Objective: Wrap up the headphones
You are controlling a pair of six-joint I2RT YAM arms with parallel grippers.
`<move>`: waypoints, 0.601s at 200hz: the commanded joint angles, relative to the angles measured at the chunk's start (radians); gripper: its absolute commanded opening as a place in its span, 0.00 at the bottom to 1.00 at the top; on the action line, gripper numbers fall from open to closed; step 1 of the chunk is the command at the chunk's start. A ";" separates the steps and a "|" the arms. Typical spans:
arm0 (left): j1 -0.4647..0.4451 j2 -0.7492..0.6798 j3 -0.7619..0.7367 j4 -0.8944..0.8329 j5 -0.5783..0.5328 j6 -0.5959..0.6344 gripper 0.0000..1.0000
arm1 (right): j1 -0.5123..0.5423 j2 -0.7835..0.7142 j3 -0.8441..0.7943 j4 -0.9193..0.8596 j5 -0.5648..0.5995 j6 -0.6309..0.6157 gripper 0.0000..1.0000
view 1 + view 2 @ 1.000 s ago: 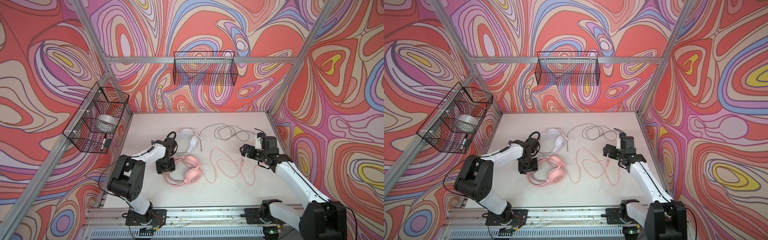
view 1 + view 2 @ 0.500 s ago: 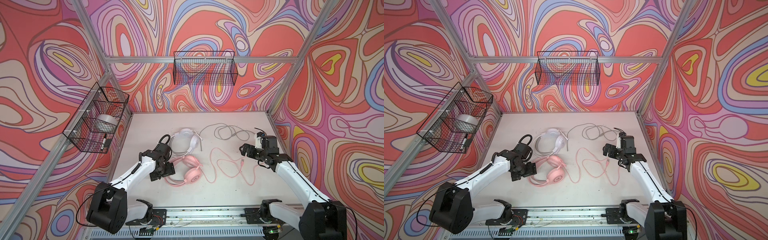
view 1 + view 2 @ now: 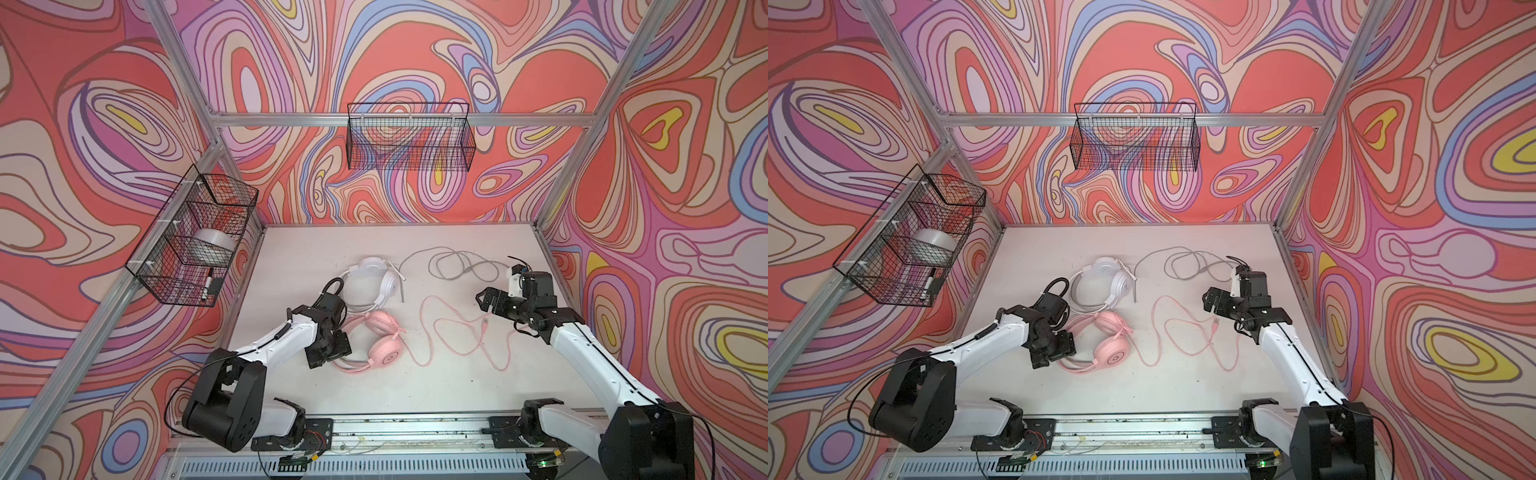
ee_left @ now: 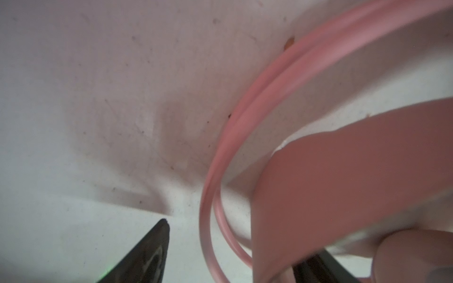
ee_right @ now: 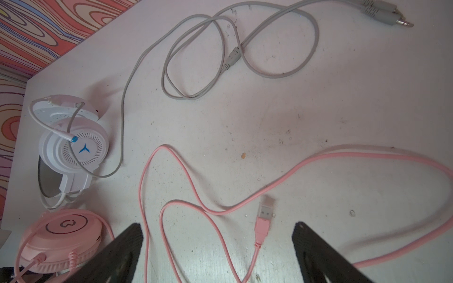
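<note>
The opening step of the wrapping is judged to be in hand: no cable has been wound, and a hold on the pale pink plastic over-ear headset (image 3: pixel 387 354) is not yet taken. The left fingers (image 4: pixel 147 257) are seen spread apart, low over the white tabletop (image 3: pixel 374 399). The headset's thin double-rail headband (image 4: pixel 210 196) lies between them, and one finger is clear of it, so nothing is gripped.

The right fingers (image 5: pixel 117 254) are wide open and empty above the loose pink cable (image 5: pixel 186 205). Its flat USB plug (image 5: pixel 263 220) lies on the tabletop between them. The white plastic over-ear headset (image 3: pixel 374 278) rests just beyond the left fingers, and its grey-white cable (image 5: pixel 245 49) is sprawled in loops well beyond the right fingers.

Next, the left fingers would need to be closed on the headband to steady the headset. The right fingers would then need to be lowered onto the cable near the plug, so that winding can be begun.
</note>
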 commanded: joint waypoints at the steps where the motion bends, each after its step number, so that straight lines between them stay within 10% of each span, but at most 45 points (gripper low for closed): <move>1: -0.012 0.027 -0.005 0.030 0.001 -0.039 0.70 | 0.010 -0.009 -0.011 0.014 0.009 0.010 0.98; 120: -0.035 0.088 0.003 0.022 -0.002 -0.111 0.16 | 0.022 -0.036 -0.035 0.019 0.051 0.016 0.99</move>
